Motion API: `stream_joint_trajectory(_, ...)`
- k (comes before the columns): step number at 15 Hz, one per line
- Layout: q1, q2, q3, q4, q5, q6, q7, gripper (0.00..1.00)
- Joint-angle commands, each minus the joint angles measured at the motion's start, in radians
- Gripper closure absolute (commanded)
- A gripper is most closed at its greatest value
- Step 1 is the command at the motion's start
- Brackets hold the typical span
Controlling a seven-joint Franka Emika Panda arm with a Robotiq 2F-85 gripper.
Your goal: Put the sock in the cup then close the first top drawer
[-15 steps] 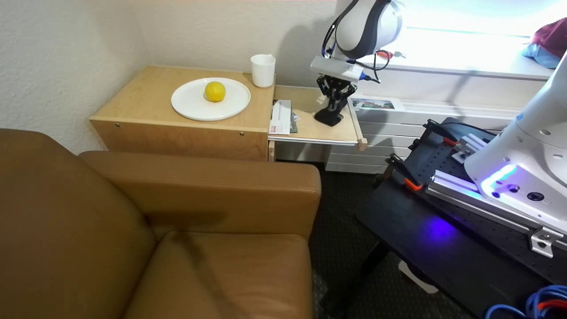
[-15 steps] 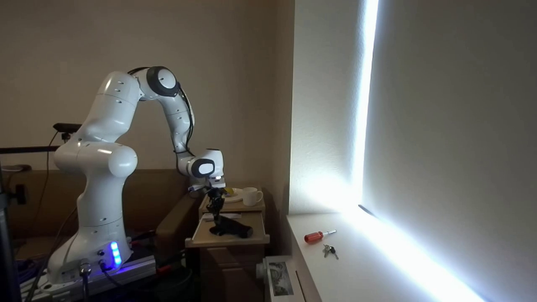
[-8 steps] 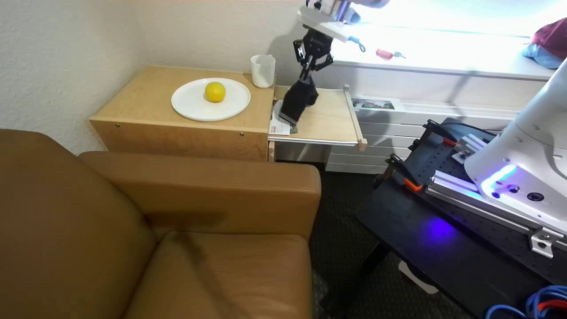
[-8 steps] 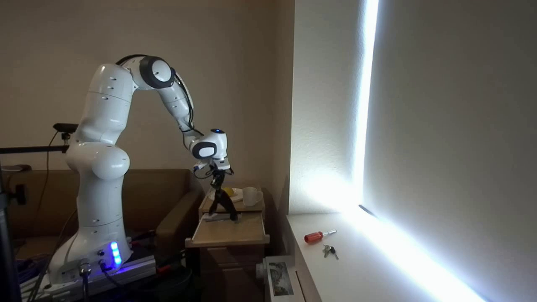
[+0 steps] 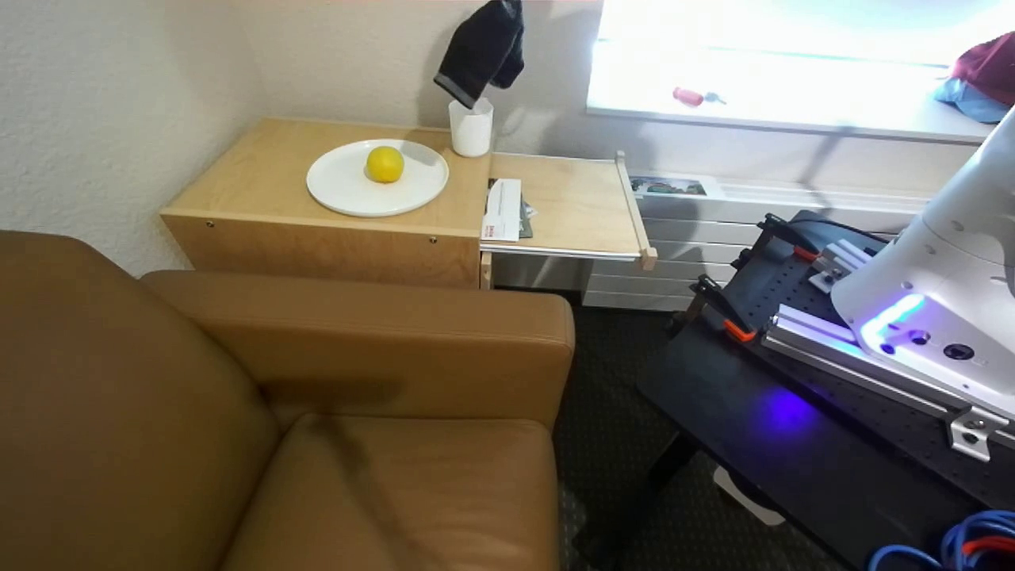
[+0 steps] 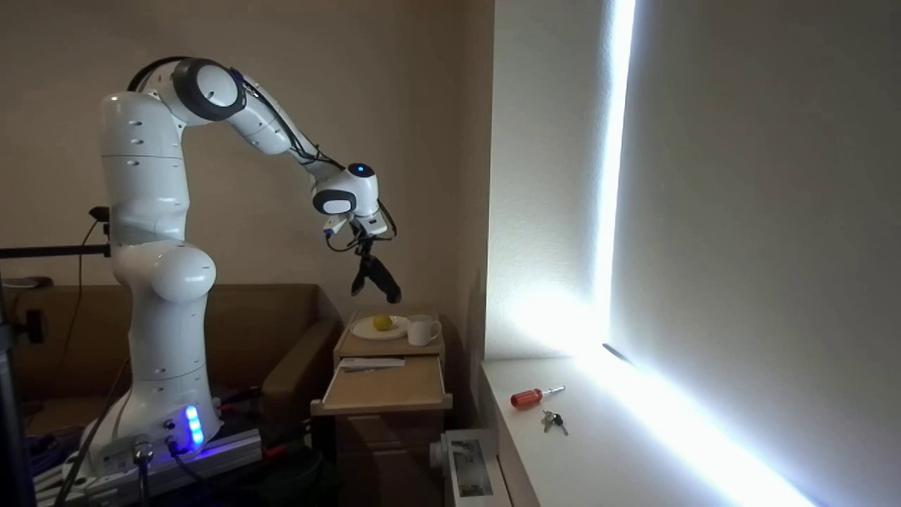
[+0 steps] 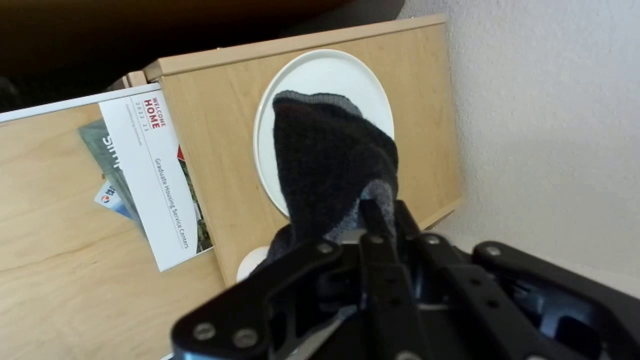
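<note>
The gripper, its fingers nearly together and clamped on the black sock; the fabric extends past the fingertips and hangs below them in two limp lobes, higher than the white cup and apart from it

One sock, one cup, one plate

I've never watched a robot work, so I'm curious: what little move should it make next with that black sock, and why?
Probably a short sideways shift of the gripper toward the white mug, before any lowering: in an exterior view, the held black sock hangs above and left of the mug, so dropping straight down would likely miss it.
</note>
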Motion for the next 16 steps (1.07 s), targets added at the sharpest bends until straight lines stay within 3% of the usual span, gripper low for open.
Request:
stream_joint_trajectory(1,0.028,0.006,-0.021,-0.025,0.016,0.036,-0.008,0.98)
stream_joint_trajectory(8,0.013,0.122,-0.022,0.099,0.488,0.166,-0.184,0.98)
stream_joint_trajectory(16,0.021,0.387,-0.017,0.364,0.762,0.256,-0.330,0.98)
